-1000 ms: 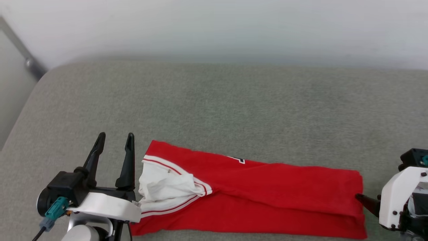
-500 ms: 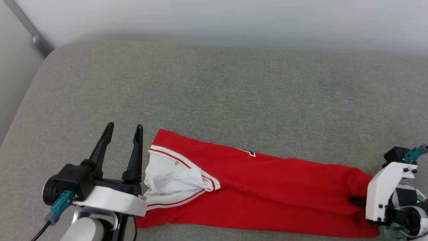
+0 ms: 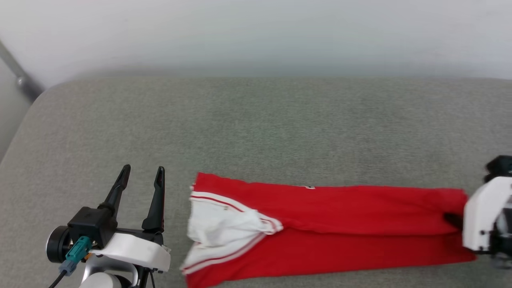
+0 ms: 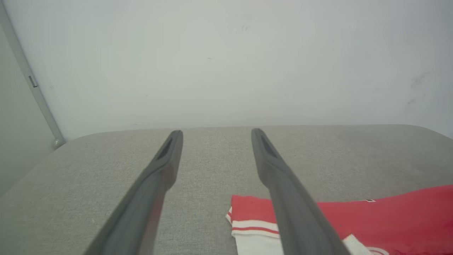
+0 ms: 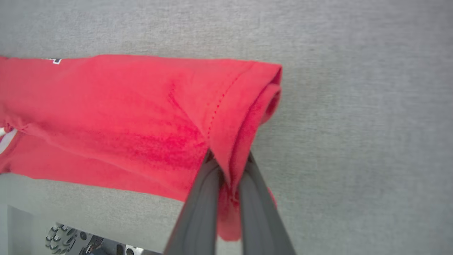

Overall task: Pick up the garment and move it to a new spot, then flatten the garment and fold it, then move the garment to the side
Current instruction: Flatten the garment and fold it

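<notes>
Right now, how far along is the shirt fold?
Done: the garment lies folded lengthwise into a long band on the grey cushion. In hand: the right tool is shut on its hem end; the left tool is open, beside the sleeve end, not touching. Left: probably the crosswise folds, then moving it aside.

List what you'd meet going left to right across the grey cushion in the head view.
left gripper, open → garment, white sleeve first, then red body → right gripper, shut on its end
</notes>
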Robot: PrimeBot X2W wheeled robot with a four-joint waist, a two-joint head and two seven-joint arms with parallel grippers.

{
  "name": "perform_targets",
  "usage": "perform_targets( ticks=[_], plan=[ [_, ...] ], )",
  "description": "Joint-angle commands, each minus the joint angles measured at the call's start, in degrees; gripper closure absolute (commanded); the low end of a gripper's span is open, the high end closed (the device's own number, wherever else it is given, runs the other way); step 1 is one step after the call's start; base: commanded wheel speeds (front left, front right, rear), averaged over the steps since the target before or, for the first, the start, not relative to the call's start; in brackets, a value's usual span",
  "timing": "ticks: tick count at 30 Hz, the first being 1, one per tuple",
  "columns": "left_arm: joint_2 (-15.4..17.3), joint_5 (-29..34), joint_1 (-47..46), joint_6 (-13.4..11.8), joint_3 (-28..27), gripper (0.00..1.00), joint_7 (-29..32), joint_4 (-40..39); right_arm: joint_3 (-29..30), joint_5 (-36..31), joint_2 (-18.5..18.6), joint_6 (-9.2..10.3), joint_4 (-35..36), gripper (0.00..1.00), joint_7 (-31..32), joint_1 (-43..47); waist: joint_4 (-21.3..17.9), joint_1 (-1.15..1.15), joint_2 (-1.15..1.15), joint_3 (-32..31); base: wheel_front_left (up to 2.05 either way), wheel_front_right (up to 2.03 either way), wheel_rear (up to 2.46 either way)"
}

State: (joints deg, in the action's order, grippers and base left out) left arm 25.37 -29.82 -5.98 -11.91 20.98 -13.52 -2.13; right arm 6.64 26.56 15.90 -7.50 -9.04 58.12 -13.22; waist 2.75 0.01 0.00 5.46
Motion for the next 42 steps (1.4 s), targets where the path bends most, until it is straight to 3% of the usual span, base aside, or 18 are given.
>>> perform_targets(
  ticks=[1, 9, 13, 17, 22, 30, 38, 42],
  plan=[
    [0.3, 0.2, 0.7, -0.2, -0.2, 0.00, 0.0, 0.0, 1.4, -0.4, 1.2, 0.02, 0.9, 1.00, 0.4, -0.3, -1.2, -0.01, 0.00, -0.7, 0.00, 0.00, 0.00],
    [0.3, -0.2, 1.8, -0.5, -0.4, 0.00, -0.4, 0.8, 12.7, -2.4, 2.6, 0.02, 5.0, 1.00, 5.9, 0.9, -3.5, -0.01, 0.00, -1.2, 0.00, 0.00, 0.00],
    [-0.1, 0.0, 1.6, -0.8, 0.0, 0.00, -0.4, 1.0, 16.6, 0.4, -1.8, 0.02, 6.1, 1.00, 9.7, -0.3, -3.8, -0.01, 0.00, -1.5, 0.00, 0.00, 0.00],
    [-0.4, 0.1, 1.5, -0.9, 0.4, 0.00, -0.5, 1.4, 18.4, 6.2, -8.9, 0.02, 6.1, 1.00, 13.8, -1.3, -3.5, -0.01, 0.00, -2.0, 0.00, 0.00, 0.00],
    [-0.7, 0.1, 1.2, -0.8, 1.1, 0.00, -0.1, 1.6, 19.2, 16.1, -12.9, 0.02, 4.6, 1.00, 17.2, -0.8, -1.8, -0.01, 0.00, -2.7, 0.00, 0.00, 0.00],
    [-1.9, -0.1, -0.9, -0.2, 2.2, 0.00, 0.0, 2.3, 8.4, 32.7, -13.1, 0.02, -4.2, 1.00, 11.6, -1.5, 1.7, -0.01, 0.00, -2.0, 0.00, 0.00, 0.00],
    [-3.1, -0.3, -3.6, 0.8, 3.0, 0.00, -0.2, 3.6, -4.7, 38.5, -13.1, 0.02, -9.5, 1.00, 1.2, -5.5, 4.4, -0.01, 0.00, 0.4, 0.00, 0.00, 0.00],
    [-3.5, -0.1, -4.4, 0.8, 2.8, 0.00, -0.4, 4.0, -11.1, 37.2, -13.1, 0.01, -12.8, 1.00, -5.0, -8.0, 4.8, -0.01, 0.00, 1.3, 0.00, 0.00, 0.00]
  ],
)
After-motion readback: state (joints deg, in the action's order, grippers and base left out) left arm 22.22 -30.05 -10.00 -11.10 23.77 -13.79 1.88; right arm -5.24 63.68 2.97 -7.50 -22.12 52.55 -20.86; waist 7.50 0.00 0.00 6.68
